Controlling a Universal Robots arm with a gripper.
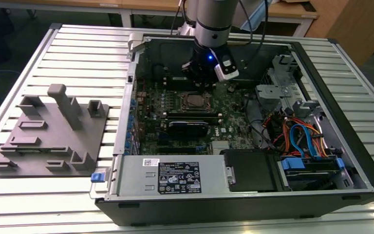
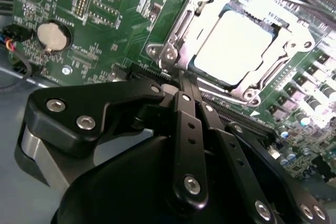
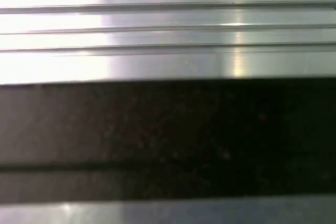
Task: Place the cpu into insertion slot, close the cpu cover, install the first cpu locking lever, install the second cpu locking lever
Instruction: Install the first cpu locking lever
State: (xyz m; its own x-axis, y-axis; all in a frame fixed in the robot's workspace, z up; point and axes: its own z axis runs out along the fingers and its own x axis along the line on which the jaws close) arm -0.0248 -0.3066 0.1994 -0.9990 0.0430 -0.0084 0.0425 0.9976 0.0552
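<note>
The cpu lies flat in its socket on the green motherboard, its pale face bright under the light. The cpu cover, a grey metal frame, lies down around it, with the chip showing through its window. My gripper is shut, with nothing visible between the black fingers. Its tips rest at the socket's edge, just beside a corner of the cover. I cannot tell how the locking levers stand. In the exterior view my gripper hangs inside the open computer case, just behind the cpu.
Case walls surround the work area. A drive cage with blue and orange cables fills the exterior view's right, and the power supply sits in front. A grey fixture plate lies on the slatted table. A coin battery sits on the board.
</note>
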